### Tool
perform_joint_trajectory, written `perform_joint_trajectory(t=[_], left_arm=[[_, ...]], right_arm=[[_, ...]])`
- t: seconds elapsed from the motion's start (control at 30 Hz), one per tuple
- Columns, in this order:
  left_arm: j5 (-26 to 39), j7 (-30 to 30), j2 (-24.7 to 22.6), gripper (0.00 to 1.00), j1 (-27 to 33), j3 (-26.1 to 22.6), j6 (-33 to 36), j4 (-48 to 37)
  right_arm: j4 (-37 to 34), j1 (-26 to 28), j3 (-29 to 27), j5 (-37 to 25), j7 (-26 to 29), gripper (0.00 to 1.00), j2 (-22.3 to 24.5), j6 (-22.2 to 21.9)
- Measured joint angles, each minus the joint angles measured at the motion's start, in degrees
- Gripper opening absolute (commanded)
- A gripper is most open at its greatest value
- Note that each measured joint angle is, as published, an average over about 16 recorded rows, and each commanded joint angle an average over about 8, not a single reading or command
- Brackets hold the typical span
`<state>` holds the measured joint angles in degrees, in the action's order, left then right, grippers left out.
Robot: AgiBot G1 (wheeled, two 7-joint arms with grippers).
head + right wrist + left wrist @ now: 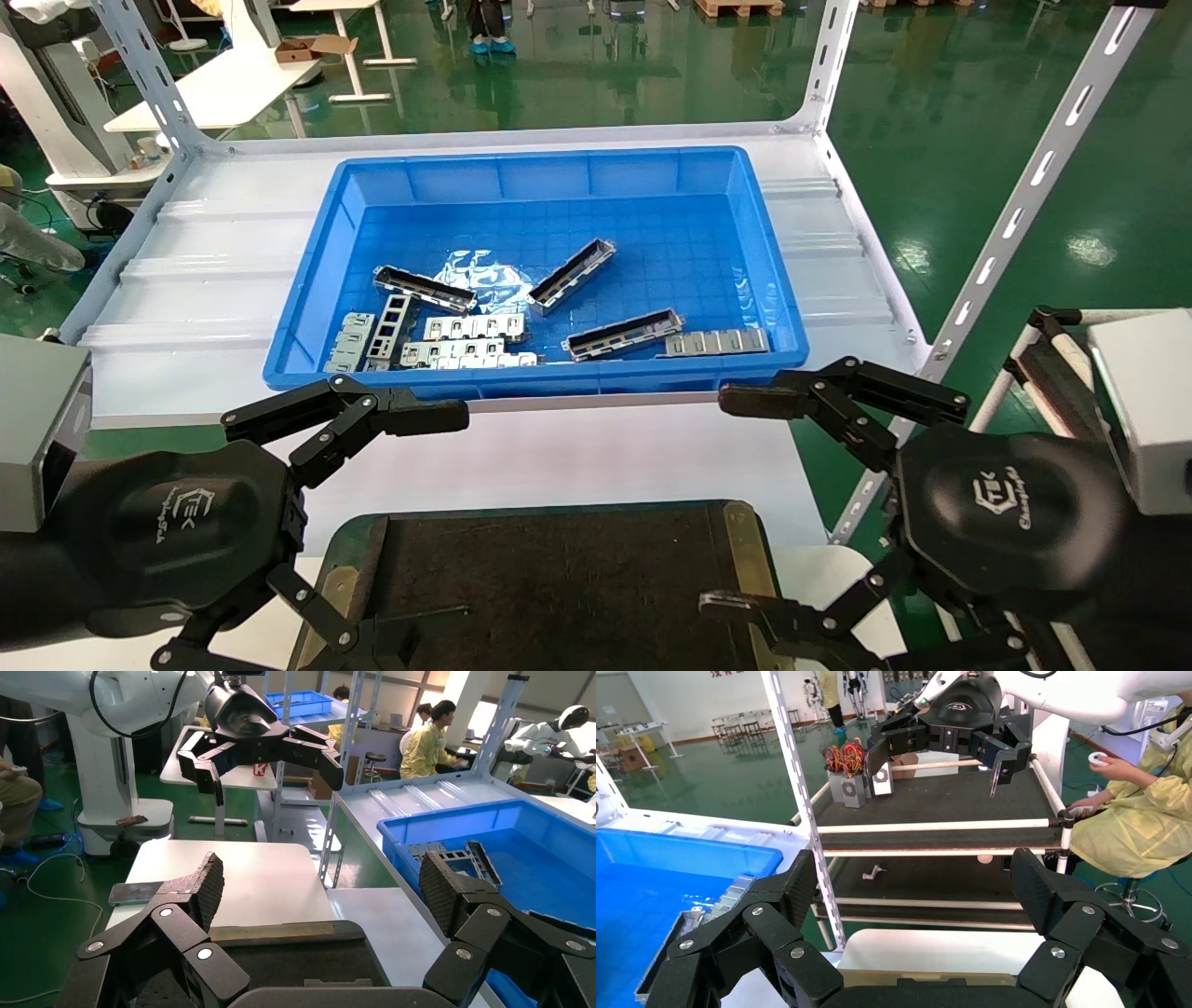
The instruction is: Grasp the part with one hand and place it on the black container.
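About eight parts, silver-grey channel strips, lie in the blue bin: several at the left (424, 289), one in the middle (572, 273), two nearer the front (624, 335). The black container (559, 578) lies at the near edge, below both grippers; its brass rim (270, 932) shows in the right wrist view. My left gripper (433, 529) hangs open over the container's left end, holding nothing. Over the container's right end my right gripper (736, 503) is open and empty too. Both stay short of the bin. Each wrist view shows wide-apart pads (803, 878) (211, 885).
The blue bin (307, 308) sits on a white shelf with slotted uprights (1024, 186) at its corners. Flat silver backs show among the parts. A rack with dark shelves (933, 797) stands to the right, with a seated person (1137, 811) beside it.
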<state>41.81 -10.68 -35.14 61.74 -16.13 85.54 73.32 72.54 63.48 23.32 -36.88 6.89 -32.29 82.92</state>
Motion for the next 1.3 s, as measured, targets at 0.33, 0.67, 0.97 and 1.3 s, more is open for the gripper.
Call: perform_joint_trajectory(t=[0.33, 0.67, 0.97, 1.3], left_arm=[[0.00, 0.00, 0.00, 1.00, 0.00, 0.00, 0.00, 0.00], [0.00, 0.00, 0.00, 1.00, 0.00, 0.00, 0.00, 0.00], [0.00, 0.00, 0.00, 1.00, 0.00, 0.00, 0.00, 0.00], [0.00, 0.00, 0.00, 1.00, 0.00, 0.00, 0.00, 0.00]], right_arm=[[0.00, 0.00, 0.00, 0.00, 0.00, 1.00, 0.00, 0.00], [0.00, 0.00, 0.00, 0.00, 0.00, 1.00, 0.00, 0.00], [0.00, 0.00, 0.00, 0.00, 0.00, 1.00, 0.00, 0.00], [0.00, 0.00, 0.00, 0.00, 0.00, 1.00, 0.00, 0.00]])
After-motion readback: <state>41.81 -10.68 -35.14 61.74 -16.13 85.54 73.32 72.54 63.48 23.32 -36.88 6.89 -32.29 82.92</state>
